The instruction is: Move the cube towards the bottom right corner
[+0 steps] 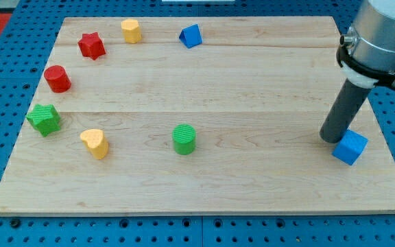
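The blue cube (350,147) sits near the wooden board's right edge, toward the view's bottom right. My tip (333,139) rests on the board just to the cube's upper left, touching or almost touching it. The dark rod rises from there to the grey arm body (382,34) at the view's top right.
On the wooden board (204,185): a blue triangular block (191,36), a yellow block (131,31), a red star (91,46), a red cylinder (57,79), a green star (44,119), a yellow heart (95,143), a green cylinder (184,139). Blue pegboard surrounds the board.
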